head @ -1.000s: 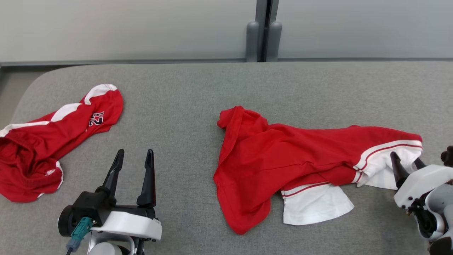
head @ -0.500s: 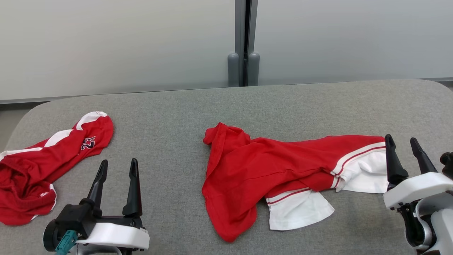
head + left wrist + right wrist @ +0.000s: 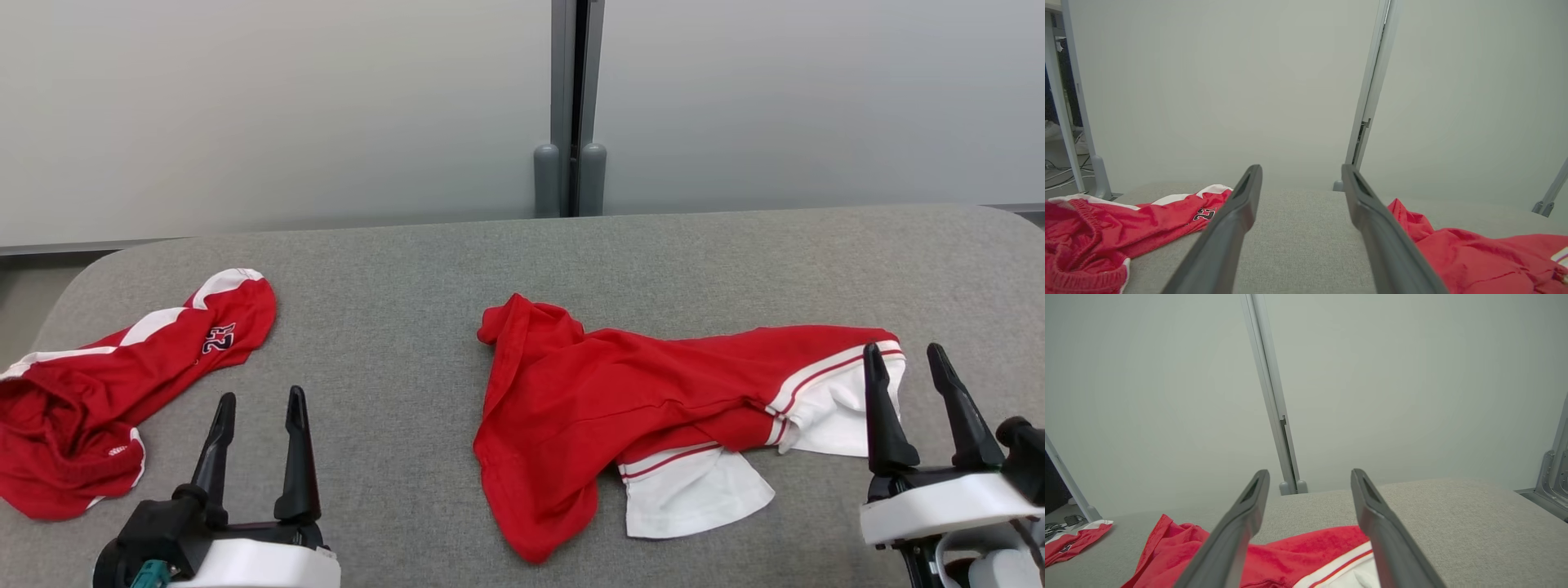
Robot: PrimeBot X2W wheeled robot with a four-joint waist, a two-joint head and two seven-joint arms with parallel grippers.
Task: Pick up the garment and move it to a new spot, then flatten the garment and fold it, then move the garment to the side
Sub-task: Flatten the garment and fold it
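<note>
1. Garment (image 3: 637, 400), red with white striped ends, lies crumpled right of centre on the grey padded table (image 3: 392, 269) in the head view. Red shorts (image 3: 106, 392) sit well apart at the left end. My left gripper (image 3: 261, 394) hovers between the two, jaws wide and empty. My right gripper (image 3: 903, 347), jaws wide too, stands by the white end. Behind are pale wall panels (image 3: 277, 106) and a grey post (image 3: 575, 98).
2. Left wrist: bare grey cloth between my fingers, shorts left, garment right.
3. Right wrist: fingers spread, with the garment's red cloth and striped edge low between them.
</note>
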